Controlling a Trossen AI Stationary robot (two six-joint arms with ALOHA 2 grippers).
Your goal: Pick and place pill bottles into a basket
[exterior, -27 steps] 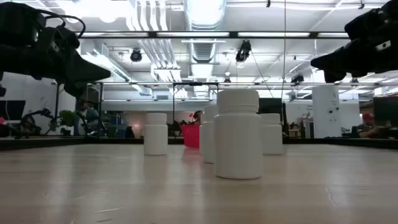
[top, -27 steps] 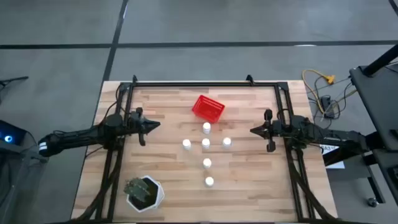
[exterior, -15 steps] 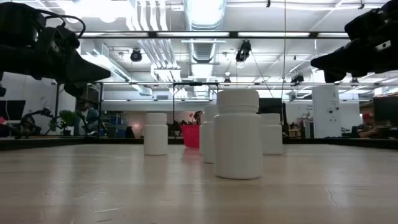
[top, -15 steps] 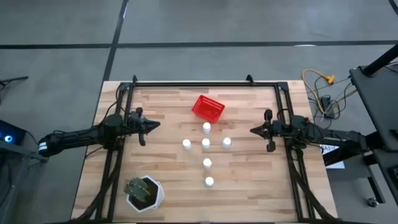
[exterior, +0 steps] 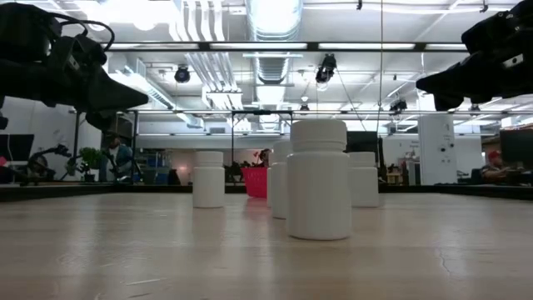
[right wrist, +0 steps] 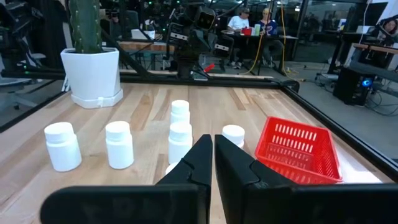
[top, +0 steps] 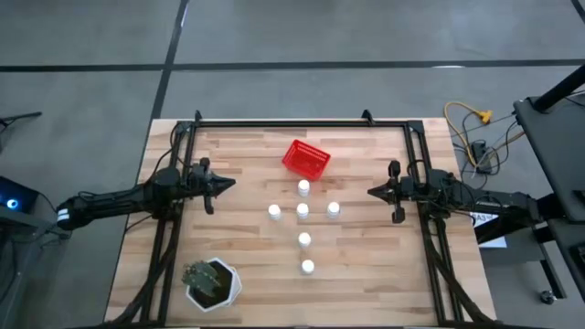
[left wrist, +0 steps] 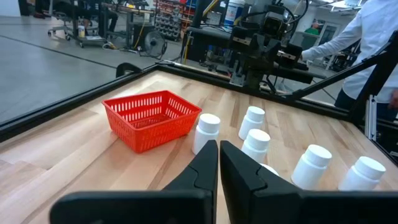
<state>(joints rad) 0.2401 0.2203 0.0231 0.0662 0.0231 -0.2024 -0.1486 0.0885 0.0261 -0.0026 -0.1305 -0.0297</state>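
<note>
From above, six bottles (top: pixel 303 211) stand mid-table in a cross, well apart from both arms; the basket (top: pixel 306 158) sits empty just behind them. Left gripper (top: pixel 227 184) and right gripper (top: pixel 373 192) hover at opposite sides, fingers pressed together, holding nothing. Low view: nearest bottle (exterior: pixel 318 180) fronts the row. Wrist views: each claw's fingers meet, bottles beyond.

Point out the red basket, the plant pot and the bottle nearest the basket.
red basket (top: pixel 306 158), high view, mesh floor.
plant pot (top: pixel 228 288), high view, white rim.
bottle nearest the basket (top: pixel 303 187), high view, cap top.
</note>
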